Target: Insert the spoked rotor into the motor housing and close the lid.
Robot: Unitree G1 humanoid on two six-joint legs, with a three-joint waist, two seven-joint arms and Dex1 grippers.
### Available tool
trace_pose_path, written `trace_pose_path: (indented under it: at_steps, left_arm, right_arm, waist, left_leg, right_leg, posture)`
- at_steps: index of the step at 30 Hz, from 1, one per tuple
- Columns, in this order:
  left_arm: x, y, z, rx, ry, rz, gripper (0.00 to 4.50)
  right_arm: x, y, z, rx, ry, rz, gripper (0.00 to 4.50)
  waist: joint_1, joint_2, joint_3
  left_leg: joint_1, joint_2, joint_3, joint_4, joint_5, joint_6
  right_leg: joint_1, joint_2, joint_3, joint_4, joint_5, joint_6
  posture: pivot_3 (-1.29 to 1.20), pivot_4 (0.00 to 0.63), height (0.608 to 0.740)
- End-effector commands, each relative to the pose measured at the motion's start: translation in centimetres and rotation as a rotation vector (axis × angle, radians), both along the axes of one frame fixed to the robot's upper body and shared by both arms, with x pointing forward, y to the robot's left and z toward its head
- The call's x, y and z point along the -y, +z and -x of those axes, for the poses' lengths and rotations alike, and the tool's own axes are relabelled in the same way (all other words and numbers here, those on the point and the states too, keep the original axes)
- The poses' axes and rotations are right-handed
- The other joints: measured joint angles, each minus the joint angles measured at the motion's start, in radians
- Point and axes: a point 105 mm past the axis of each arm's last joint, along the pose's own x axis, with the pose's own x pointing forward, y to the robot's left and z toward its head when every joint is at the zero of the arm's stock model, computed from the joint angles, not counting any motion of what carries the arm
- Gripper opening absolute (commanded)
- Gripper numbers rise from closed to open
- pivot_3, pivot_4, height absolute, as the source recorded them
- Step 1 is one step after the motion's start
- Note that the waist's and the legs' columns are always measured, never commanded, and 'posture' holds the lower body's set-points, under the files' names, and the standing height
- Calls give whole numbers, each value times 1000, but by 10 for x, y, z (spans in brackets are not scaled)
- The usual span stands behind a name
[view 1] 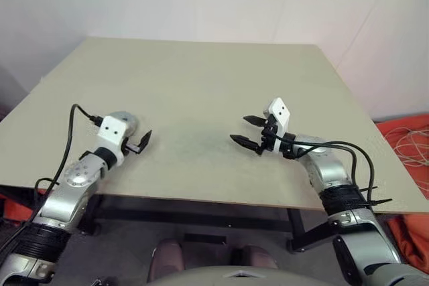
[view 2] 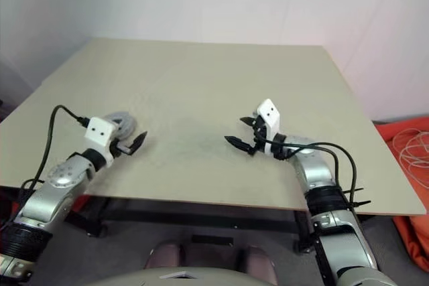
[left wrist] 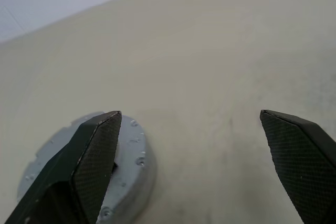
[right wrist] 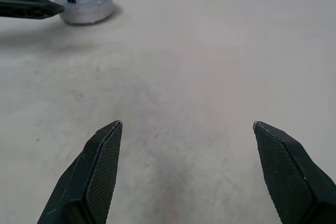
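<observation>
- Your left gripper (view 1: 142, 143) stands wide open and holds nothing. The fingers (left wrist: 97, 153) are spread far apart in the left wrist view.
- The motor housing (right wrist: 85, 4) sits on the table (view 1: 201, 78) just beside this gripper, partly behind one fingertip. It looks closed: you see a grey lid (left wrist: 131, 145) on top, with small screw heads around its edge. No copper windings and no rotor are visible, so I judge the assembly is done or almost done.
- Your right gripper (view 1: 249, 132) is also released, its fingers wide apart and empty. It points across the bare table toward the housing, well apart from it.
- How the housing will handle, as I judge it: it is a rigid metal can, rather heavy for its size, and it will not bend or give. The smooth round wall may slip between the pads.
- If you must take it again, grip across the side wall, low and on opposite sides, with the pads flat against it. Do not pinch only the lid edge, because I cannot tell if the lid is seated fully.
</observation>
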Motion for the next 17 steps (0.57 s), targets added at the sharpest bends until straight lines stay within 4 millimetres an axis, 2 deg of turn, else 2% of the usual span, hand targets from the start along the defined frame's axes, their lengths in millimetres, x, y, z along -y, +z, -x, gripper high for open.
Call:
trace_pose_path:
  at_steps: [1,6,17]
  left_arm:
    - [-13,20,-1,108,-59,23,4472]
    - [-30,18,-1,160,-48,59,4472]
    - [-19,17,-2,208,-80,102,4472]
  right_arm:
    - [3,13,-3,70,-21,-10,4500]
    - [12,6,0,94,-30,28,4500]
    - [13,10,-5,79,-72,-29,4500]
  waist:
    - [-1,0,0]
    - [-1,0,0]
    - [0,0,0]
  left_leg:
    - [0,0,0,0,0,0]
    - [2,0,1,0,0,1]
    - [5,0,1,0,0,1]
  right_leg:
    - [0,0,0,0,0,0]
    - [1,0,1,-1,0,0]
    - [3,0,2,0,0,0]
  posture:
    - [0,0,740]
    - [0,0,740]
    - [0,0,740]
